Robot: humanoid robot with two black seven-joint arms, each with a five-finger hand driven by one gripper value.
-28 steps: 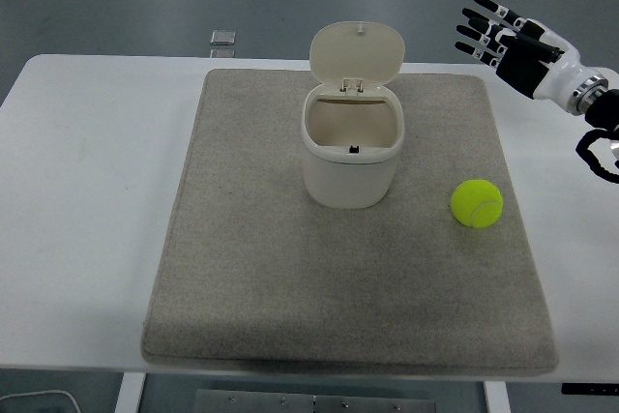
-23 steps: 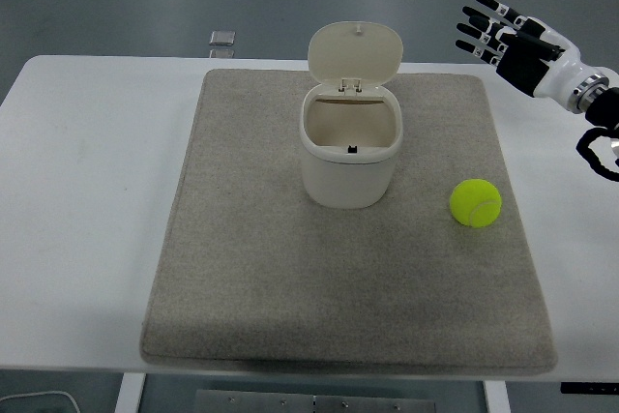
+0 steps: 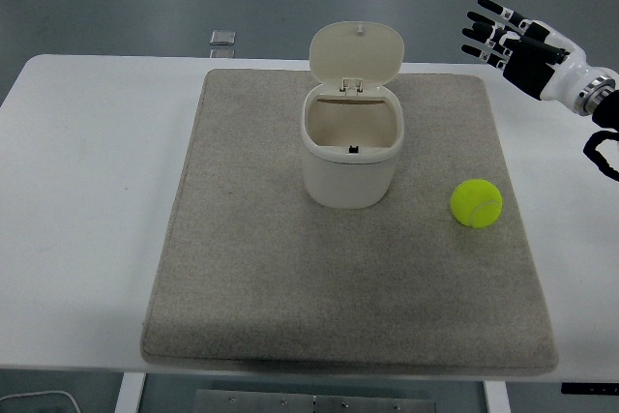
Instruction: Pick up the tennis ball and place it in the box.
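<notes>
A yellow-green tennis ball (image 3: 476, 203) lies on the grey mat (image 3: 242, 268), right of the middle. The box is a cream bin (image 3: 350, 147) with its hinged lid (image 3: 357, 51) standing open, at the mat's middle back. My right hand (image 3: 493, 34) is up at the top right, above the mat's far right corner, fingers spread and empty. It is well behind and above the ball, not touching it. The left arm is out of view.
The mat lies on a white table (image 3: 87, 181). A small grey square object (image 3: 223, 39) sits at the table's far edge, behind the mat's left corner. A black cable (image 3: 600, 154) loops at the right edge.
My right hand has barely moved. The ball and the bin have not moved.
</notes>
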